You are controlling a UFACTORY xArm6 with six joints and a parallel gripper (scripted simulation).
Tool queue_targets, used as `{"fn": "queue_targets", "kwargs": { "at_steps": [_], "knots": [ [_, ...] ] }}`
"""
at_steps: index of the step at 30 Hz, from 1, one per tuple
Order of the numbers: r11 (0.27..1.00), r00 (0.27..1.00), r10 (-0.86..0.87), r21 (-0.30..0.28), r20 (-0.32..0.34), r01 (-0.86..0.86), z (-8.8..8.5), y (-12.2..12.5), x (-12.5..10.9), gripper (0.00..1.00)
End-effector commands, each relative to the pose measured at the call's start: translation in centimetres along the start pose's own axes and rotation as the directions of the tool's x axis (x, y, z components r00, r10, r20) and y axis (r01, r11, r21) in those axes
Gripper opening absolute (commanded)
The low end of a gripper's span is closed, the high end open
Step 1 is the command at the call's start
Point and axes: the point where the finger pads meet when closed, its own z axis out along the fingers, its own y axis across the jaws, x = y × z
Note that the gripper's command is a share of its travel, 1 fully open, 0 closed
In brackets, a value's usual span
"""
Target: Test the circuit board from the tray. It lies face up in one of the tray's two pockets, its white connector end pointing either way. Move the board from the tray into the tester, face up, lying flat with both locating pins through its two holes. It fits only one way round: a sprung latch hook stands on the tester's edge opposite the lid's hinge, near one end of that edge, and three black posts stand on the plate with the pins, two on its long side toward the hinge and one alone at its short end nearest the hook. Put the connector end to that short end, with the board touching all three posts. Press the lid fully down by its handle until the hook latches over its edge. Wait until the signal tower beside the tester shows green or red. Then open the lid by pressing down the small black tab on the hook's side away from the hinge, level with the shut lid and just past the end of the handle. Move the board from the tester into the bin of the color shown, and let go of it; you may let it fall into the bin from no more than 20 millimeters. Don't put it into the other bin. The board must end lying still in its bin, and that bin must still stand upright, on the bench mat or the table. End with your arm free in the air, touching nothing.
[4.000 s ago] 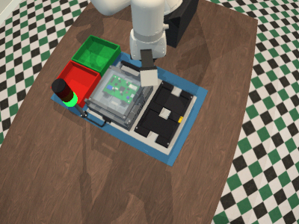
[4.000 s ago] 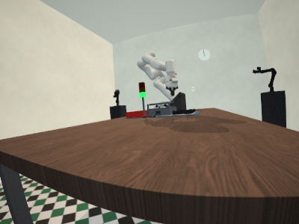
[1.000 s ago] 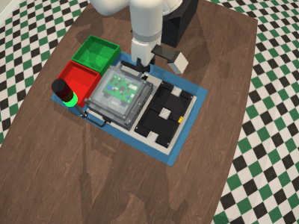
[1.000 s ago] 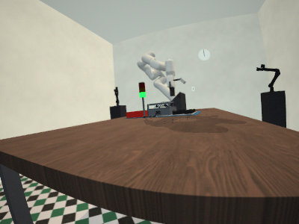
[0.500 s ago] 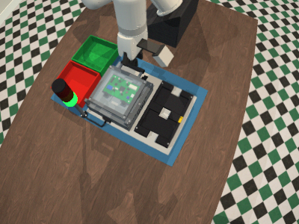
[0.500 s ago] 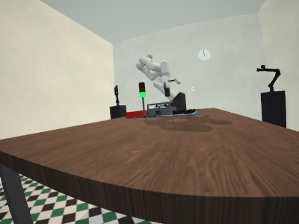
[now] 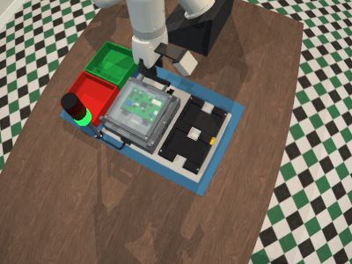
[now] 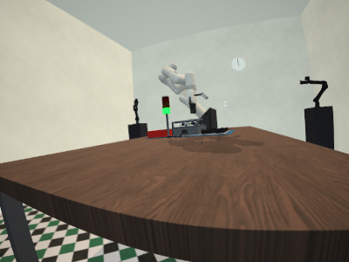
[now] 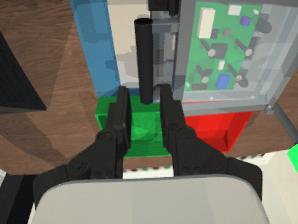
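The circuit board (image 7: 143, 104) lies face up in the tester (image 7: 141, 115) under the shut clear lid; it also shows in the wrist view (image 9: 226, 46). The signal tower (image 7: 79, 112) beside the tester shows green, as in the exterior view (image 8: 166, 111). My gripper (image 7: 147, 72) hangs over the tester's edge next to the green bin. In the wrist view its fingers stand narrow and empty, just above the near end of the lid's black handle (image 9: 145, 56). The latch hook (image 9: 162, 3) sits at the handle's far end.
The green bin (image 7: 112, 62) and red bin (image 7: 93, 91) stand side by side left of the tester, both empty. The black tray (image 7: 194, 132) lies right of the tester on the blue mat, its pockets empty. A dark block (image 7: 200, 26) stands behind the arm.
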Motion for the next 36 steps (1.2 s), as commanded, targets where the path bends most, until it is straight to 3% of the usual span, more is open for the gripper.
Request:
{"fn": "queue_targets", "kwargs": {
  "at_steps": [1, 16, 36],
  "knots": [
    [1.000, 1.000, 0.001, -0.003, -0.002, -0.001, 0.0, 0.1, 0.0, 0.27],
    [1.000, 1.000, 0.001, -0.003, -0.002, -0.001, 1.9, 0.1, 0.0, 0.27],
    [1.000, 1.000, 0.001, -0.003, -0.002, -0.001, 2.2, 0.1, 0.0, 0.27]
  ]
}}
